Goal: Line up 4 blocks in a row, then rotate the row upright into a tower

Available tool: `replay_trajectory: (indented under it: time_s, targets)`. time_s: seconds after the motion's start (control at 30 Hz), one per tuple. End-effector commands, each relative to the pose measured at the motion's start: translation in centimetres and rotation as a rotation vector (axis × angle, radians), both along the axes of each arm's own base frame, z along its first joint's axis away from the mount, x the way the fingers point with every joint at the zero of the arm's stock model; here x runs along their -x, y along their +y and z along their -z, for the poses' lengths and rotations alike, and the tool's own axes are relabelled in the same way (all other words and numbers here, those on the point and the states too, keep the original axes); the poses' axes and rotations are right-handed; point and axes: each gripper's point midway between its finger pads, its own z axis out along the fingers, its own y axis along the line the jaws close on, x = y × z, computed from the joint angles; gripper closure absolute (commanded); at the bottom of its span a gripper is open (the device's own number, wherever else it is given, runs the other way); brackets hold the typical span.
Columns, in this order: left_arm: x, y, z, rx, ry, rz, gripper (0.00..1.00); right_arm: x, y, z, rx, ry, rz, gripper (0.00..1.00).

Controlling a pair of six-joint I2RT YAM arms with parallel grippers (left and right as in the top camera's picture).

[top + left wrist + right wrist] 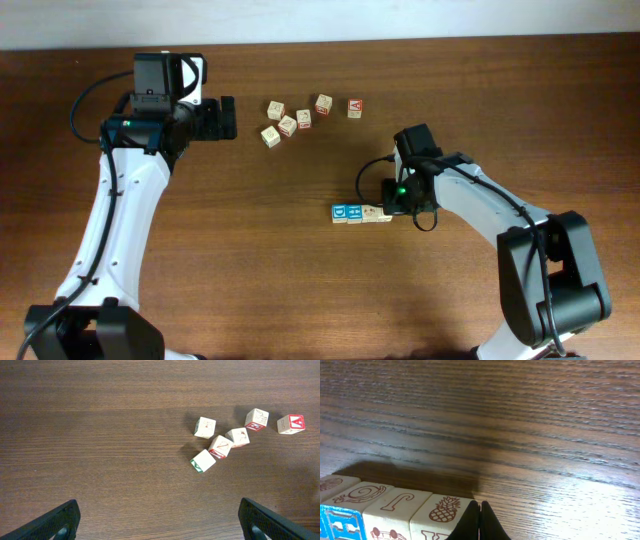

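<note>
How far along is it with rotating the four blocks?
Looks done: the four blocks sit in one touching row. In hand: the right claw is shut, its tips at the pineapple block on the row's end, gripping nothing. The left claw is open, well away from the row. Left: unclear, since the views do not show which blocks are already rotated.

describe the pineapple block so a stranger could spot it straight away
On the wooden table, find the short row of blocks away from the scattered cluster. The pineapple block is the cream one at the end beside the right end effector, the only one with a pineapple drawing.
</note>
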Motion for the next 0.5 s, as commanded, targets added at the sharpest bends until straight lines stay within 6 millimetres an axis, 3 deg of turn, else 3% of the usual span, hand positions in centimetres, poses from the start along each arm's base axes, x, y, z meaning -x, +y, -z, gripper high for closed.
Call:
replay_trajectory:
  time_s: [0.0,0.07,0.13,0.2,0.23,0.27,0.33,0.37,0.4,0.47]
  targets:
    - [-0.1,-0.1,-0.6,0.012,-0.014,-0.002,0.01,0.4,0.3,0.4,-0.016,0.015,-0.024,0.96]
    - [-0.1,-0.1,-0.6,0.012,-0.013,-0.002,0.01,0.3,0.1,0.4,-0.021,0.021,0.0,0.96]
    - [-0.1,-0.1,-0.6,0.012,-0.014,-0.002,0.01,-0.6,-3.6,-1.5,-0.036,0.01,0.12,0.95]
    - [-0.1,-0.1,-0.6,0.012,-0.013,-0.002,0.01,-0.4,-6.5,-4.4,-0.098,0.005,0.169,0.87]
    - [-0.1,-0.1,-0.6,0.012,-0.014,-0.002,0.01,-0.2,-7.1,-5.2,-0.143,0.006,0.176,0.78]
    - [-0.1,-0.3,-0.7,0.021,-0.014,0.005,0.01,0.2,-6.7,-5.4,-0.195,0.018,0.15,0.76]
    - [0.4,-3.9,-0.7,0.176,0.003,0.139,0.01,0.4,-6.5,-5.5,-0.206,0.024,0.133,0.76]
    - [2.1,-5.4,3.9,0.229,0.172,0.174,0.85,0.3,-6.0,-5.7,-0.234,0.021,0.124,0.76]
    - [3.7,-7.6,7.7,0.333,0.323,0.184,1.0,0.4,-6.0,-5.7,-0.233,0.023,0.119,0.76]
    - [5.6,-11.6,11.8,0.432,0.457,0.171,1.0,0.6,-5.9,-5.5,-0.243,0.031,0.121,0.78]
